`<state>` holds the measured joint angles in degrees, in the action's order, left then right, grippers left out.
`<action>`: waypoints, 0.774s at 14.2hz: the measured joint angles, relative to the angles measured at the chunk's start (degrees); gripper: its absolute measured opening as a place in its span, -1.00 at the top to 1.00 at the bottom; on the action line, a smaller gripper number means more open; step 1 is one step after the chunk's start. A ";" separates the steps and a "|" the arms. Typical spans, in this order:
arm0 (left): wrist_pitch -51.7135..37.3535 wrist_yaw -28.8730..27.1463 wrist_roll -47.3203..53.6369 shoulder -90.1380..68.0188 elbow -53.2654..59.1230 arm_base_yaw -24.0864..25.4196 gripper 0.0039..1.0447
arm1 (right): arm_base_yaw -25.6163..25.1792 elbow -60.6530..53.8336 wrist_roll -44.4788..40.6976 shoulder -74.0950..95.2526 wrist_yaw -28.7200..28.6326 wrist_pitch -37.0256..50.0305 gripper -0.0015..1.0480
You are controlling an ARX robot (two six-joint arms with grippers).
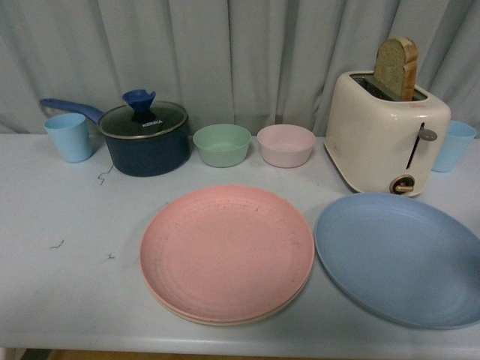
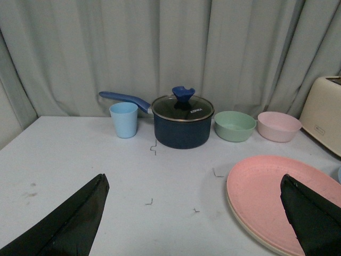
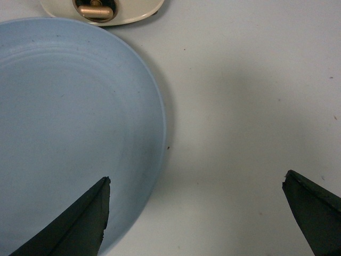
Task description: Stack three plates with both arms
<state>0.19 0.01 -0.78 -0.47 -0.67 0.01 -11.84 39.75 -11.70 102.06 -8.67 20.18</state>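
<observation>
My left gripper (image 2: 193,178) gapes wide and holds nothing. The pink plate (image 2: 256,186), lying on the beige plate (image 1: 232,322), reaches under one fingertip. My right gripper (image 3: 197,177) is just as wide and empty, with the blue plate (image 3: 64,106) under one finger and bare table (image 3: 240,80) between. Beyond stands the toaster (image 3: 101,10), and beyond my left fingers the pot (image 2: 180,130).

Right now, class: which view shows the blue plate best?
The front view: nearly the whole blue plate shows, right of the pink plate. The right wrist view shows only part, close up; the left wrist view hardly any.
</observation>
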 joint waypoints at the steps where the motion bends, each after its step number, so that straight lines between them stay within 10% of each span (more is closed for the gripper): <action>1: 0.02 -0.02 0.00 0.00 0.00 0.00 -0.88 | 0.66 1.92 0.22 2.78 0.13 0.31 -0.87; 11: 0.00 0.00 -0.02 0.00 0.00 0.00 -0.88 | 3.21 10.27 3.06 16.46 3.08 3.06 -0.87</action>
<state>0.19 0.01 -0.80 -0.47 -0.67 0.01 -8.62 50.02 -8.64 118.52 -5.58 23.24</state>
